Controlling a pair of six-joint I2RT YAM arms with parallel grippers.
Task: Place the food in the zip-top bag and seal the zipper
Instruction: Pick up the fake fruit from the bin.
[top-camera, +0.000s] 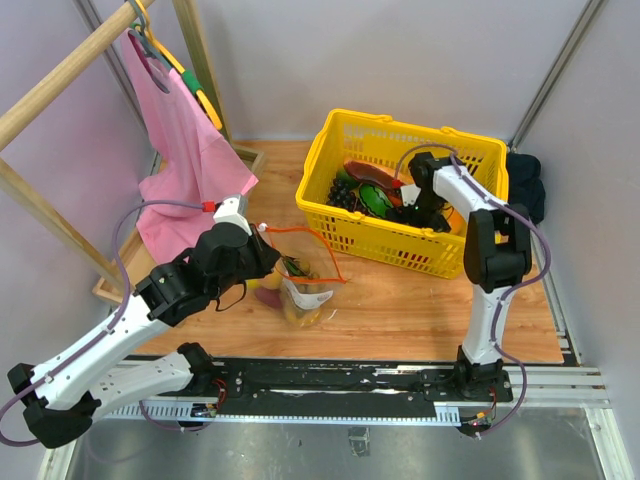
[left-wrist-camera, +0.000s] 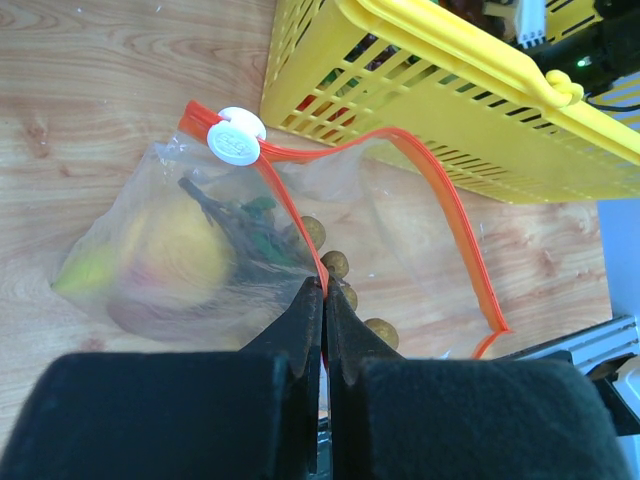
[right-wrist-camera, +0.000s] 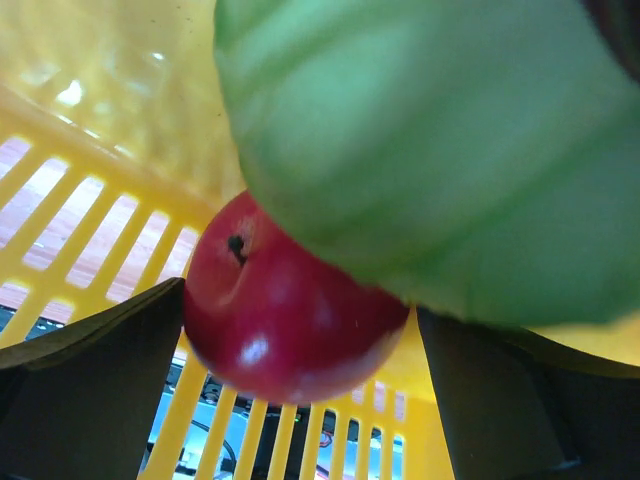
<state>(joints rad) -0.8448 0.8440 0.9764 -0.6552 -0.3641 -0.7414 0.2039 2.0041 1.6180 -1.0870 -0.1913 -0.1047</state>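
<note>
A pink cloth (top-camera: 180, 150) hung from a wooden rack (top-camera: 60, 75) at the far left. Near it, the left gripper (left-wrist-camera: 323, 300) reached over the wooden table (top-camera: 400, 315), its 2 fingers pressed together on the zipper (left-wrist-camera: 450, 215). It pinched that red-orange strip part way along. The white slider (left-wrist-camera: 237, 136) sat at the strip's far-left end.

The zip-top bag (top-camera: 302, 290) lay on the table left of centre, close to the near-left corner of the yellow basket (top-camera: 400, 128). Its mouth gaped, with the loose side of the strip looping out to the right. Inside the clear plastic lay an orange-yellow peach-like fruit (left-wrist-camera: 170, 255) with dark green leaves beside it. A few small tan balls (left-wrist-camera: 337, 264) showed just right of the pinch point. A purplish piece (top-camera: 267, 294) lay inside the bag, at its left.

To the right, the right gripper (right-wrist-camera: 300, 305) was down inside the basket among dark and green produce. In the right wrist view its 2 fingers stood wide apart with a red piece (right-wrist-camera: 270, 310) between them, under a blurred green vegetable (right-wrist-camera: 430, 150). Whether the fingers were actually pressing the red piece cannot be told.
</note>
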